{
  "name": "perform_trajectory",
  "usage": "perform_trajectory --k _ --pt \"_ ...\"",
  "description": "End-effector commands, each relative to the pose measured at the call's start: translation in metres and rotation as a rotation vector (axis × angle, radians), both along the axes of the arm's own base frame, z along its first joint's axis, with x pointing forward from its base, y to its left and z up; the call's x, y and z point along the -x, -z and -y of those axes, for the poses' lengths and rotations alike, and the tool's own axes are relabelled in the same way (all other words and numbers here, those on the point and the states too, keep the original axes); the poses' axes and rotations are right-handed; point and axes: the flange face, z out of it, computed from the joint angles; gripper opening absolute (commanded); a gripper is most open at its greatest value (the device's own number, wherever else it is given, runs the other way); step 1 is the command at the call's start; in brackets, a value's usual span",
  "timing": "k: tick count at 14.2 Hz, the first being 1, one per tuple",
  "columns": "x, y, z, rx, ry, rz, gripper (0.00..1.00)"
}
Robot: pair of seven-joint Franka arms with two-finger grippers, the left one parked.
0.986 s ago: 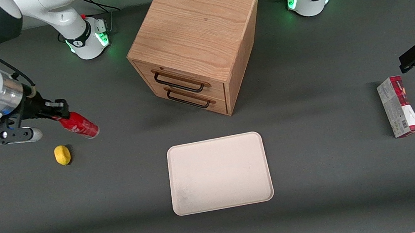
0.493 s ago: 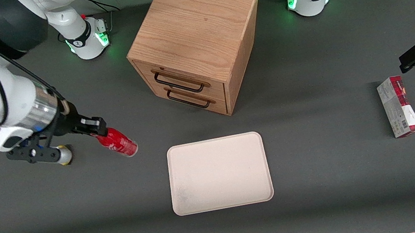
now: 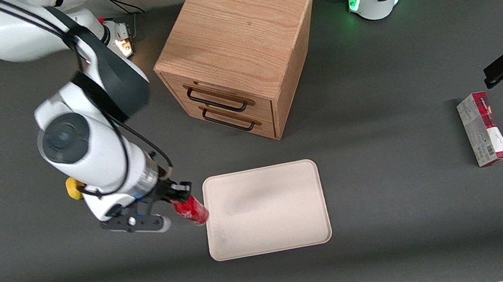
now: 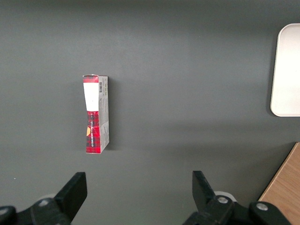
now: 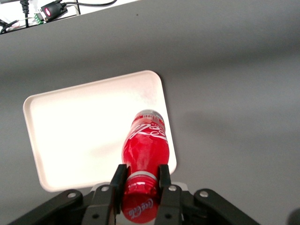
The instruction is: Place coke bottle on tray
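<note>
Red coke bottle [image 5: 144,146], clamped in the pincer [image 5: 140,180], hangs seemingly over the tray [image 3: 289,216] edge.

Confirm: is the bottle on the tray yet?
No. The bottle hangs tilted in the shut tool, at the tray's edge toward the working arm.

Slim red coke bottle [image 3: 190,210] tilted in the air beside the flat cream tray [image 3: 269,230]
</note>
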Motion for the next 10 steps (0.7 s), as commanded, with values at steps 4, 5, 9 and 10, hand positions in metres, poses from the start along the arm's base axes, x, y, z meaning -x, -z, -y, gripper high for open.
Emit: perform_trajectory --k 4,5,9,10 --pt "-0.031 0.067 -0.024 -0.020 -0.003 0.081 0.00" --pt "-0.033 0.077 -0.024 -0.021 -0.003 0.079 0.00" --pt "-0.039 0.085 -0.023 -0.031 -0.003 0.107 0.00" --pt "-0.039 0.086 -0.024 -0.032 -0.003 0.106 0.00"
